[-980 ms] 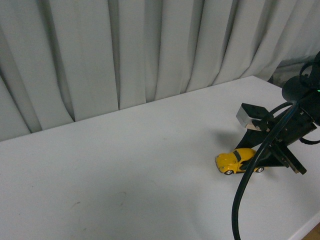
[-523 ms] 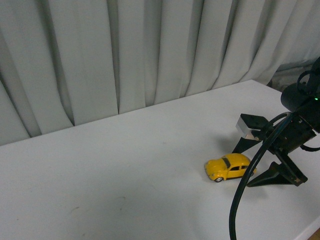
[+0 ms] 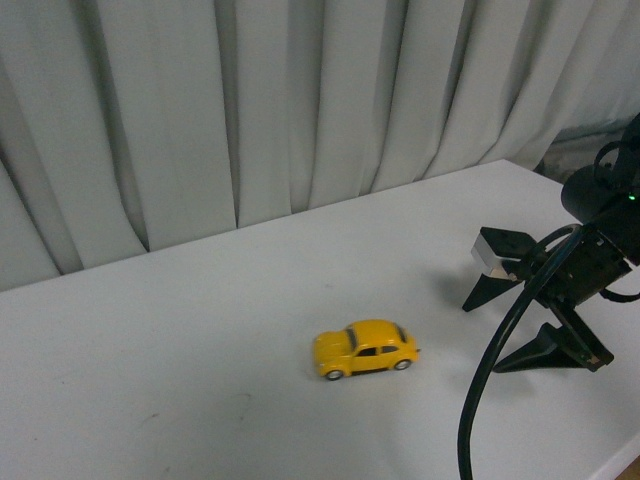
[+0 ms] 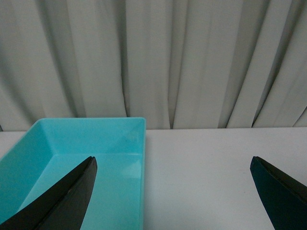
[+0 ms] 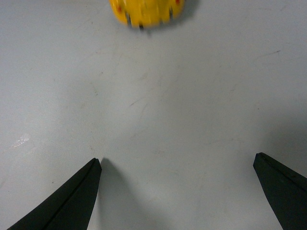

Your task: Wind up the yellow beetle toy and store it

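The yellow beetle toy (image 3: 365,349) stands on its wheels on the white table (image 3: 200,330), free of any gripper, left of my right gripper (image 3: 488,334). That gripper is open and empty, low over the table at the right. In the right wrist view the toy (image 5: 146,11) shows blurred beyond the open fingertips (image 5: 74,199). My left gripper (image 4: 172,191) is open and empty; it shows only in the left wrist view, with one finger over a turquoise bin (image 4: 96,139).
Grey curtains (image 3: 250,100) hang behind the table's far edge. The table's front right edge (image 3: 620,455) lies close to the right arm. A black cable (image 3: 490,380) loops down from the right arm.
The toy has rolled left across the table, away from my right gripper, which has opened and let it go and drawn slightly back.
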`<action>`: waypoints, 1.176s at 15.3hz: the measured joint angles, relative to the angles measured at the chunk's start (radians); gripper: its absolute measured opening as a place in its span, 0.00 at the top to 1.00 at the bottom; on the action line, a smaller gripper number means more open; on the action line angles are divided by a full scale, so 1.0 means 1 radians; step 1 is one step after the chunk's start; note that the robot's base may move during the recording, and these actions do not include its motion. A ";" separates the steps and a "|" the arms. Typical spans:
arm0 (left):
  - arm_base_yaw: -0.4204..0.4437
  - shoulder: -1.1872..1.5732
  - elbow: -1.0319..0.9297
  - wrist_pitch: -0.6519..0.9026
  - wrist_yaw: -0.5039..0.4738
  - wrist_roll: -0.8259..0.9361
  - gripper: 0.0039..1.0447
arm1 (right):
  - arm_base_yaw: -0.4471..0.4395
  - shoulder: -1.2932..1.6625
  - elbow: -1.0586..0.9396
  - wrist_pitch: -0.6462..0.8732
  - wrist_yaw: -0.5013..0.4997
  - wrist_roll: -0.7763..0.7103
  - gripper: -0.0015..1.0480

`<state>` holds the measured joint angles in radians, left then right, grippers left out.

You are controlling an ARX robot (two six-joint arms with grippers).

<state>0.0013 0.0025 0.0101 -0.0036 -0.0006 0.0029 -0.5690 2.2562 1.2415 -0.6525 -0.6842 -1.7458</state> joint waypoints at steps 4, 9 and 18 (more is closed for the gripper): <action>0.000 0.000 0.000 0.000 0.000 0.000 0.06 | 0.000 0.000 0.000 0.003 0.000 0.002 0.06; 0.000 0.000 0.000 0.000 0.000 0.000 0.06 | 0.005 0.000 -0.002 0.030 -0.002 0.021 0.06; 0.000 0.000 0.000 0.000 0.000 0.000 0.06 | 0.086 -0.173 -0.117 0.163 -0.144 0.017 0.06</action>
<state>0.0013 0.0025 0.0101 -0.0036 -0.0006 0.0032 -0.4828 2.0834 1.1248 -0.4896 -0.8280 -1.7290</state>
